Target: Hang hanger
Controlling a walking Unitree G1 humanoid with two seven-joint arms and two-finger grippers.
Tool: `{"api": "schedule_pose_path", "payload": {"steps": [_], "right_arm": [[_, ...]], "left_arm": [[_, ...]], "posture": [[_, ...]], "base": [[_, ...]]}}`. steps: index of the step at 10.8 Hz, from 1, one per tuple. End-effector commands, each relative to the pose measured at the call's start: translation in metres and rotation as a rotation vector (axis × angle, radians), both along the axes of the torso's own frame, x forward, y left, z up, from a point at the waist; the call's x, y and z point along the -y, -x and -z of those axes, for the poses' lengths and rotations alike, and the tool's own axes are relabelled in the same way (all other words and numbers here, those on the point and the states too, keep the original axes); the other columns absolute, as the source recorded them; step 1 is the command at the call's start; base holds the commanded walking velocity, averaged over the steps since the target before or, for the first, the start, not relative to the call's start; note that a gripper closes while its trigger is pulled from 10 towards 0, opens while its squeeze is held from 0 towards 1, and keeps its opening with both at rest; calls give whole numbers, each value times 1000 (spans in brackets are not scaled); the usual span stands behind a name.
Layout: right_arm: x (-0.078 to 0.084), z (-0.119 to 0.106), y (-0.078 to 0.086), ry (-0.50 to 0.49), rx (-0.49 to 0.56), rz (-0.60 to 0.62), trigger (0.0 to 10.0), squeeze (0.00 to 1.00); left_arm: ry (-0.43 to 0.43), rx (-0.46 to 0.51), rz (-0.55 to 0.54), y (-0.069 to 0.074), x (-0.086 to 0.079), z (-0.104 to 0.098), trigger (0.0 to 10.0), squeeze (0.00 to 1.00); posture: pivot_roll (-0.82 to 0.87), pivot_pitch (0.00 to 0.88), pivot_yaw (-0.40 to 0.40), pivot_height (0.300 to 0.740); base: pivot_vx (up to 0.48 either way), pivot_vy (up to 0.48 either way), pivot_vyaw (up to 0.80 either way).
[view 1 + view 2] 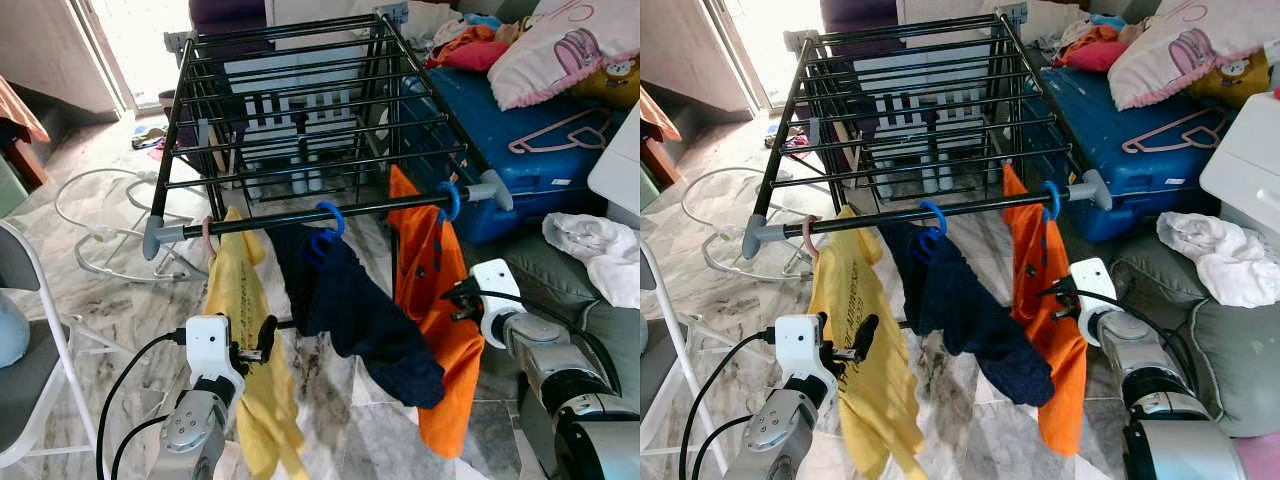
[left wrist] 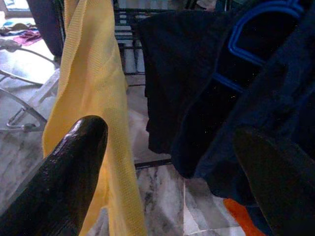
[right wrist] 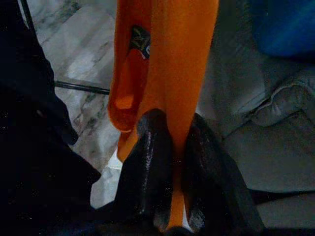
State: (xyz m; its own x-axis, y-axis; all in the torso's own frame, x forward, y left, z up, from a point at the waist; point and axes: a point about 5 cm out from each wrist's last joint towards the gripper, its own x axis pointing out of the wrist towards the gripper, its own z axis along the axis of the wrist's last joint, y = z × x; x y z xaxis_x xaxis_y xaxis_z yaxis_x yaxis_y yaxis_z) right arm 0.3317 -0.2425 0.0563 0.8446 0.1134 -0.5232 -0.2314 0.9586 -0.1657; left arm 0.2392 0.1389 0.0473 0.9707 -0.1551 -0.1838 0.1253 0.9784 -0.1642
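Note:
A black drying rack [image 1: 300, 100] stands ahead, and three garments hang on hangers from its front rail [image 1: 300, 214]. A yellow shirt [image 1: 240, 330] hangs at the left on a pink hanger [image 1: 208, 238]. A navy garment [image 1: 350, 310] hangs in the middle on a blue hanger [image 1: 328, 222]. An orange shirt [image 1: 430, 290] hangs at the right on a blue hook [image 1: 451, 200]. My right gripper [image 3: 170, 167] is shut on the orange shirt's edge. My left gripper [image 1: 262, 342] is open beside the yellow shirt, its fingers [image 2: 74, 162] wide apart.
A blue suitcase [image 1: 500, 130] with a pink hanger [image 1: 555, 132] on top lies to the right, with pillows [image 1: 560, 45] and clothes behind it. White cloth [image 1: 595, 245] lies on a grey cushion at the right. A folding chair [image 1: 30, 340] stands at the left. The floor is marble.

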Motion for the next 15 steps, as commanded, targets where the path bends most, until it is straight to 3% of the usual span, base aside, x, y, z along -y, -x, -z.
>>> {"api": "schedule_pose_path", "payload": {"steps": [1, 3, 6, 8, 9, 10, 12, 15], "right_arm": [[0, -16, -10, -17, 94, 17, 0, 0], [-2, -29, -14, -39, 222, 26, 0, 0], [4, -16, 16, -35, 286, -2, 0, 0], [4, -1, 53, -61, 266, -13, 549, 0], [4, 1, 60, -77, 257, -7, 3922, 0], [-6, 5, 74, -95, 239, -22, 10000, 0], [-21, -2, 74, -124, 251, -27, 10000, 0], [-30, -5, 65, -141, 226, 2, 10000, 0]], "left_arm": [[-13, -5, -15, -1, -3, 1, 10000, 0], [-12, -9, -30, -1, -5, 2, 10000, 0], [-15, -20, -74, -3, -8, 2, 10000, 0], [-29, -23, -99, 0, -19, 2, 10000, 0], [-34, -23, -103, 1, -22, 2, 10000, 0], [-41, -40, -132, 2, -28, 3, 10000, 0], [-45, -39, -137, 2, -30, 1, 10000, 0], [-52, -52, -158, 2, -30, 1, 10000, 0]], "posture": [[-88, 0, 77, 740], [-92, 0, 78, 740], [-109, 0, 83, 740], [-118, 0, 93, 740], [-118, 0, 93, 740], [-117, 0, 95, 740], [-104, 0, 93, 740], [-95, 0, 92, 740]], "base": [[0, 0, 0], [0, 0, 0], [0, 0, 0], [0, 0, 0], [0, 0, 0], [0, 0, 0], [0, 0, 0], [-280, 0, 0]]}}
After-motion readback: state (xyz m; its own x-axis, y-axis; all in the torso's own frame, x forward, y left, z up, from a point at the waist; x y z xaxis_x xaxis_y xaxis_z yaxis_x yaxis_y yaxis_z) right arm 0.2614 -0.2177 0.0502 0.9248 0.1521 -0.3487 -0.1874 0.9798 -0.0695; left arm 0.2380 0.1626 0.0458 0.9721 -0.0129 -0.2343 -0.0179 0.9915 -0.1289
